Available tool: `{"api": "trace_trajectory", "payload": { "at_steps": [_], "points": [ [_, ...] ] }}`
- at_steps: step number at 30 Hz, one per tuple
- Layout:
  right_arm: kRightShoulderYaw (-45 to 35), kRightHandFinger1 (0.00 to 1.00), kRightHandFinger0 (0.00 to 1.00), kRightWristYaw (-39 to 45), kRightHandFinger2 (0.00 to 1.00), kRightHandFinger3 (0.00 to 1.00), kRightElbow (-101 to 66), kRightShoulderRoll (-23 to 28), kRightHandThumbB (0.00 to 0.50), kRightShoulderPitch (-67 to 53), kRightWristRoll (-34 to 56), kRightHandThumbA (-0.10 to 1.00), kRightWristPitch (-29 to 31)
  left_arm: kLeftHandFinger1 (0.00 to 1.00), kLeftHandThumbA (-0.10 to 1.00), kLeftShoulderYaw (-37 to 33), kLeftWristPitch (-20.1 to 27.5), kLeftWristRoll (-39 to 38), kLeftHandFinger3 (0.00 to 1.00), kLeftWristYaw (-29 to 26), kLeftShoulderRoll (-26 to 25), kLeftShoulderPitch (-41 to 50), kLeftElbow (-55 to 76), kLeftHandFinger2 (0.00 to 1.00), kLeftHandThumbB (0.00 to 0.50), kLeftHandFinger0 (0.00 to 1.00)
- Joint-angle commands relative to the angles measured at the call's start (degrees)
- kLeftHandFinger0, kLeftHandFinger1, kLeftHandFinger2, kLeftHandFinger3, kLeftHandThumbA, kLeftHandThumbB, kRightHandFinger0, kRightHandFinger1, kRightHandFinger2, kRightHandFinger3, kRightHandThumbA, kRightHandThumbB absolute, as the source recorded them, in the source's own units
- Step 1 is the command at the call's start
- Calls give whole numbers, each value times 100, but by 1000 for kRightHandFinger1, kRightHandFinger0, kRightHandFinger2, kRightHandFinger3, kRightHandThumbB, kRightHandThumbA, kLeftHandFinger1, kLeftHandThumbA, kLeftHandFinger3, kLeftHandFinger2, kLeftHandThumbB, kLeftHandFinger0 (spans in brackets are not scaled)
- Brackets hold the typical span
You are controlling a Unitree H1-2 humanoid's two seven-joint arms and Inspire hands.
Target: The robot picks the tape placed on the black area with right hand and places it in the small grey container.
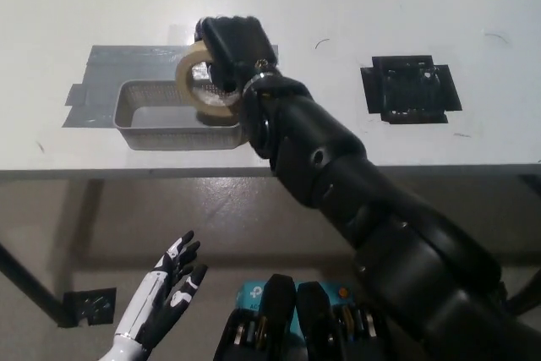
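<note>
- The white tabletop is seen bearing a small grey mesh container, standing on a patch of grey tape.
- A black square patch is seen well right of the container.
- The cream roll of tape is gripped by the black right hand above the container's right end.
- The white left hand is held below the container, off the tabletop, fingers spread.

1 tape, 1 container, 2 hands
</note>
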State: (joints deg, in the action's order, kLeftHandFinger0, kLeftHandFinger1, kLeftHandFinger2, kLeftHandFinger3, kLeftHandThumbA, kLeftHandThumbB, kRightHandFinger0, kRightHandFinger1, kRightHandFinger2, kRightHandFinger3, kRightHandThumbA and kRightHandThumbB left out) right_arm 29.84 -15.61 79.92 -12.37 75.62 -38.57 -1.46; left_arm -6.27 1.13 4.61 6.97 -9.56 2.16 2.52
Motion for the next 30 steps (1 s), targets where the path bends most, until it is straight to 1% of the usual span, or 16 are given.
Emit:
{"api": "trace_trajectory", "payload": {
  "at_steps": [1,2,3,4,8,10,11,12,13,14,15,20,22,25,28,30],
  "points": [
    [63,11,0,47,171,461,22,-190,323,415,48,-100,-31,1000,810,-60,-15,106,1000,88,-58,-77,271,1000,189,1000],
    [65,0,0,36,145,461,32,-211,323,397,50,-100,-47,1000,810,-67,-39,121,1000,92,-59,-83,288,1000,189,1000],
    [70,0,0,20,50,462,51,-243,311,354,55,-100,-49,1000,811,-67,-57,116,1000,94,-55,-80,311,1000,190,1000],
    [92,0,0,-11,46,441,59,-255,297,328,38,-100,-49,1000,812,-68,-40,137,1000,90,-65,-74,326,1000,189,1000],
    [135,54,0,-125,134,461,89,-230,291,264,32,-100,-1,1000,834,-81,-57,206,1000,84,-75,-129,327,1000,201,1000],
    [140,65,1,-144,180,476,85,-211,263,242,39,-100,12,1000,833,-79,-79,176,1000,101,-65,-144,327,1000,203,1000],
    [153,304,200,35,506,675,110,-217,227,248,40,-100,-65,1000,822,-67,-28,134,1000,102,-54,-149,308,1000,192,1000],
    [175,455,314,236,790,922,127,-211,235,250,39,103,-100,1000,799,-53,-17,80,1000,107,-37,-149,299,1000,185,1000],
    [91,791,538,516,1000,1000,130,-189,308,242,151,298,-63,1000,794,-63,-32,75,1000,115,-26,-167,293,1000,185,1000],
    [68,1000,857,851,1000,1000,130,-168,327,246,201,398,-32,1000,796,-67,-45,76,1000,120,-32,-171,299,1000,190,1000],
    [82,1000,1000,1028,1000,1000,120,-146,355,249,201,461,-3,1000,801,-66,-70,80,1000,123,-36,-182,301,1000,197,1000],
    [588,1000,1000,1989,1000,1000,-99,-11,499,251,-90,597,413,1000,769,2,-208,-30,1000,141,-53,-215,370,1000,181,1000],
    [521,1000,1000,2753,1000,1000,-368,103,500,304,114,608,439,1000,788,-8,-110,-3,1000,160,-97,-273,315,1000,156,1000],
    [393,1000,1000,4023,1000,1000,-1381,473,500,156,513,737,270,1000,853,-2,-48,-66,1000,202,-119,-315,233,1000,163,1000],
    [358,1000,1000,4995,1000,1000,-2572,883,500,-51,905,798,-67,1000,848,15,-2,-107,1000,220,-139,-320,205,1000,153,1000],
    [255,1000,1000,5852,1000,1000,-3460,1197,500,-112,1391,792,-622,1000,823,18,-7,-108,1000,229,-155,-320,218,1000,145,1000]
  ]
}}
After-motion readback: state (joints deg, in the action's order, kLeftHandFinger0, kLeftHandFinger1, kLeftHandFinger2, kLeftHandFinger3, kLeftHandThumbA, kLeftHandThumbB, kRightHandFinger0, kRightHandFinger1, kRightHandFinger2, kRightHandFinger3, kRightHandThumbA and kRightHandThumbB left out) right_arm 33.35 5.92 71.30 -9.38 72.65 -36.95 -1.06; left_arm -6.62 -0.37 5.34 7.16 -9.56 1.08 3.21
